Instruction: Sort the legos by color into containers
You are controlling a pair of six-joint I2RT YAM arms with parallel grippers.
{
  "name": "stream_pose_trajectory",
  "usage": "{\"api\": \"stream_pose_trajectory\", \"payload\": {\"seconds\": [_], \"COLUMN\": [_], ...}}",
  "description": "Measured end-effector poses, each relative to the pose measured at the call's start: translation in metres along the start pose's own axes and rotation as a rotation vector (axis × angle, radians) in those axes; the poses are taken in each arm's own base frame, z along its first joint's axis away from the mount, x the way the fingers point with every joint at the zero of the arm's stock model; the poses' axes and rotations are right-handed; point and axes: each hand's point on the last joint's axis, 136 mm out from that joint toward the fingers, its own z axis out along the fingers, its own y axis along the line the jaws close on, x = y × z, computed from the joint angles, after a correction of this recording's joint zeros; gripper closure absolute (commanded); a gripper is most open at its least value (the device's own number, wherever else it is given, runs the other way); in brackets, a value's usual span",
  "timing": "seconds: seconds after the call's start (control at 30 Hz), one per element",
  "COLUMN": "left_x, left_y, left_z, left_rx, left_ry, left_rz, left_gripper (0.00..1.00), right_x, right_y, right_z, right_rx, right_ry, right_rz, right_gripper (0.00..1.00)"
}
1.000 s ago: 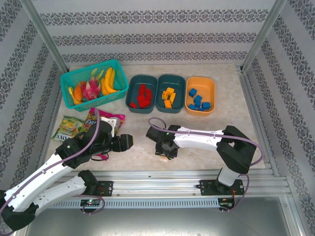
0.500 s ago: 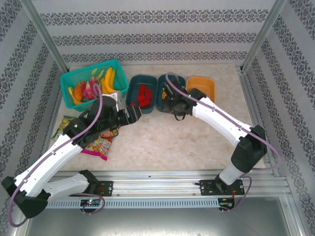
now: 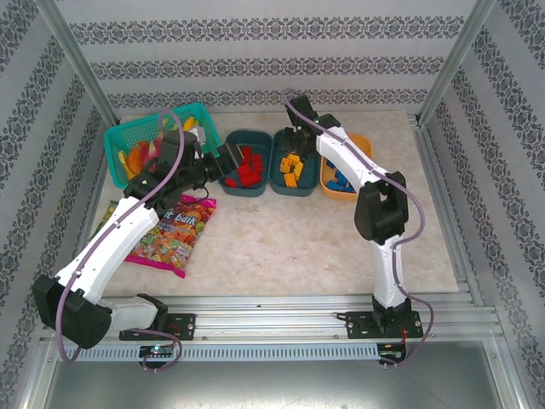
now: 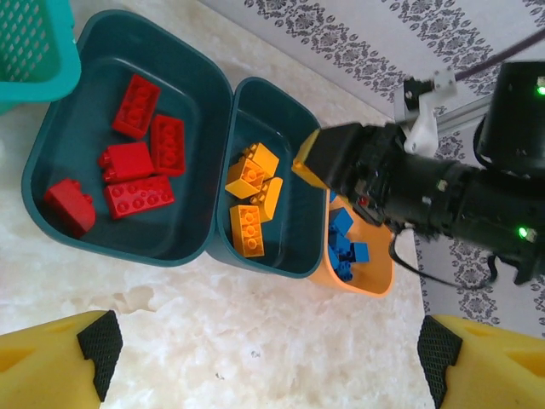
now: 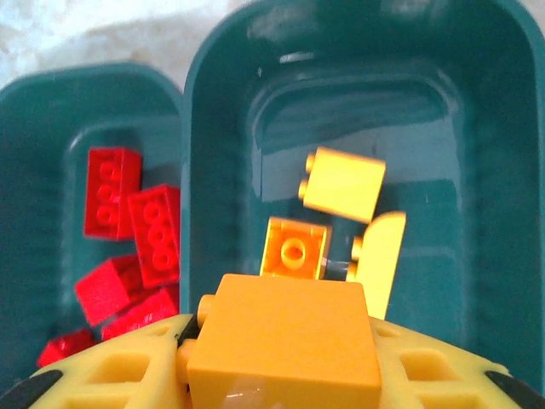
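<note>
Right gripper pinches orange brick by its flat sides, above middle tub, near the table's far edge. Brick likely light, rigid, slick. Left gripper wide, empty, before left tub.

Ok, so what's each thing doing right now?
left gripper: jaws wide open, empty
right gripper: shut on orange brick above middle teal tub
left teal tub: holds red bricks
middle teal tub: holds orange bricks
orange tub: holds blue bricks
snack bag: lying flat
mesh basket: upright, holds toy fruit
</note>
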Motion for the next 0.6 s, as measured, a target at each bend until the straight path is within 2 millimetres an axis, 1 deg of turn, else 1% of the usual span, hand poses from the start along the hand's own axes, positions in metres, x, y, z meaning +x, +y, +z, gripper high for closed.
{"api": "stream_pose_trajectory", "payload": {"seconds": [0.07,0.13,0.27,0.37,0.5,0.6], "left_x": [0.000,-0.001,-0.002,-0.006,-0.008,-0.008], "left_y": [0.001,0.000,-0.002,-0.006,-0.008,-0.007], "left_z": [0.006,0.011,0.018,0.019,0.019,0.020], "left_rx": [0.003,0.010,0.022,0.042,0.051,0.049], "left_ry": [0.007,0.009,0.009,-0.008,-0.014,-0.015], "left_rz": [-0.003,-0.004,-0.003,0.001,0.002,0.001], "left_gripper": [0.06,0.03,0.00,0.00,0.00,0.00], "right_x": [-0.012,-0.022,-0.036,-0.039,-0.038,-0.034], "right_y": [-0.002,-0.008,-0.024,-0.036,-0.048,-0.050], "right_z": [0.013,0.026,0.053,0.073,0.094,0.104], "right_rx": [-0.007,-0.008,0.005,0.015,0.026,0.026], "right_ry": [-0.004,-0.005,0.006,0.025,0.050,0.070], "right_rz": [0.007,0.019,0.052,0.083,0.120,0.143], "right_gripper": [0.67,0.67,0.67,0.67,0.67,0.61]}}
